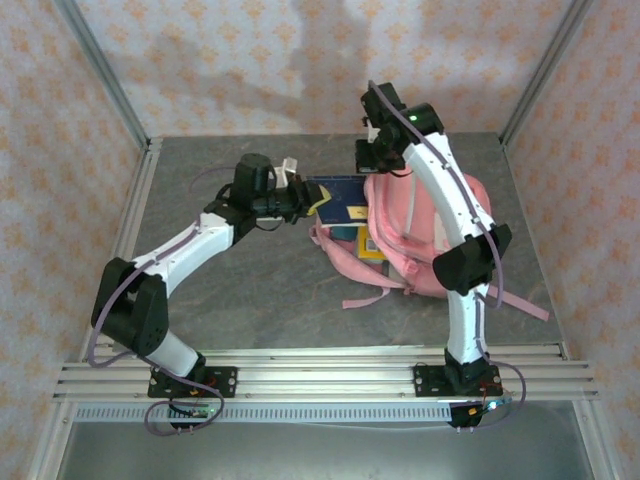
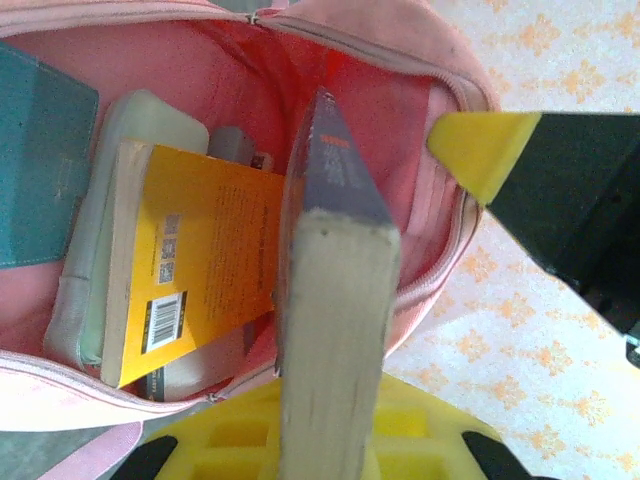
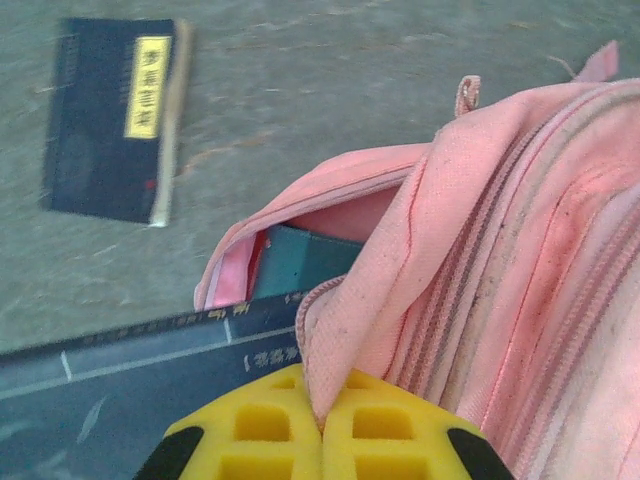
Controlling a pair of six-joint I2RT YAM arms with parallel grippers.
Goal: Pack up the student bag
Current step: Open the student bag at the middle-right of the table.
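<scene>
On the right half of the grey table [image 1: 250, 300], about midway between its near edge and its far edge, lies the student bag [image 1: 440, 230]. It is a big soft pink cloth backpack with pink straps. Its mouth is open and turned toward the left side of the table.

The right gripper [image 3: 322, 420] is pinched tight on the pink cloth at the rim of the mouth, so it holds the bag open. The left gripper [image 2: 330, 445] is closed on a thick book [image 2: 335, 300] with a dark purple cover and pale page edges. The thick book is held roughly flat and points at the open mouth. Its front end looks to be just at the rim, but the view is too close to be sure.

Inside the bag are a yellow book [image 2: 190, 270] with a bar code, a pale grey case [image 2: 150, 120] lying against it, and a flat teal thing [image 2: 40, 160] at the side. A dark blue book [image 3: 110, 115] with a yellow label lies flat on the table, apart from the bag.

So the step now is putting the thick book in. Next, I think the left arm has to push it deeper, into the gap beside the yellow book, and then let go. The right gripper should hold the rim up until the book is inside.
</scene>
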